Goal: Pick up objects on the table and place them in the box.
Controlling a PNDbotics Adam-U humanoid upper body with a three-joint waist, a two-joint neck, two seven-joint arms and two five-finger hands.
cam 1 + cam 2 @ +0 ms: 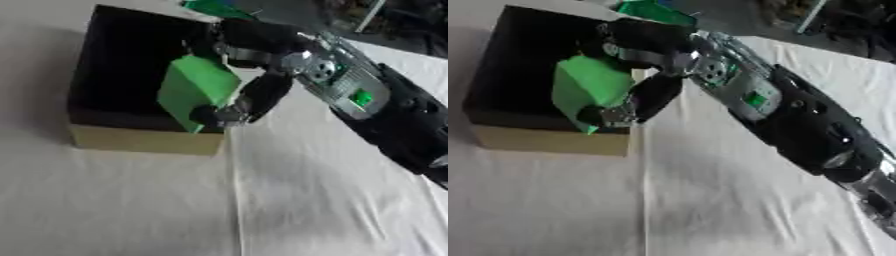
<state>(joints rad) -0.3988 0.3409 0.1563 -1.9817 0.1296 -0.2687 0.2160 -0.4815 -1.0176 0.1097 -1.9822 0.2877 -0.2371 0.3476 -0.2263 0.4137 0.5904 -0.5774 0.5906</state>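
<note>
The right robot hand [241, 75] has its fingers and thumb curled round a green block [194, 90], holding it tilted over the right side of the box [131, 140]. The box, dark inside with tan walls, stands on the white-covered bench [306, 200] toward its far left.

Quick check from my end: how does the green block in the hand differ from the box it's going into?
The green block is bright green and solid-looking; the box is black inside with tan outer walls and open on top. The block is the smaller of the two and would fit inside the box. The block is tilted and held in the right hand over the box's right side, while the box sits flat on the white table. Both are boxy with flat faces.
</note>
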